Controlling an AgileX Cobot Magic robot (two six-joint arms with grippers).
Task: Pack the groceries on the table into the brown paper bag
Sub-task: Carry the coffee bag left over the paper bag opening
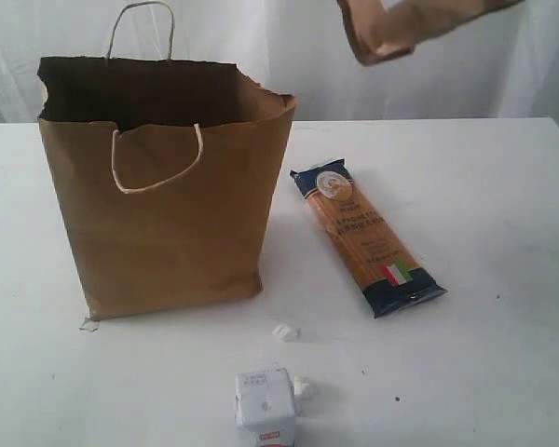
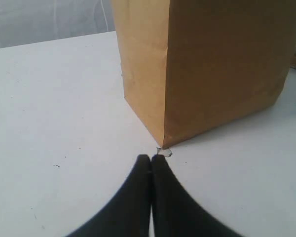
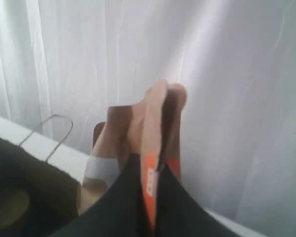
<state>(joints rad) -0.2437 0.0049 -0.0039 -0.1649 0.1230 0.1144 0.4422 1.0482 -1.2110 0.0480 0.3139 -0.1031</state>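
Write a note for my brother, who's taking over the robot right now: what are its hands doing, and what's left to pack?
Left gripper: shut, empty, held well above the table, facing the bottom corner of the brown paper bag.
Right gripper: shut on the brown orange-labelled pouch, high in the air, up and right of the bag's opening.
On the table: long spaghetti packet lying right of the bag; white carton in front.
Done: pouch is off the table. The bag's contents cannot be made out.
Left: pouch into the bag, then spaghetti and carton.
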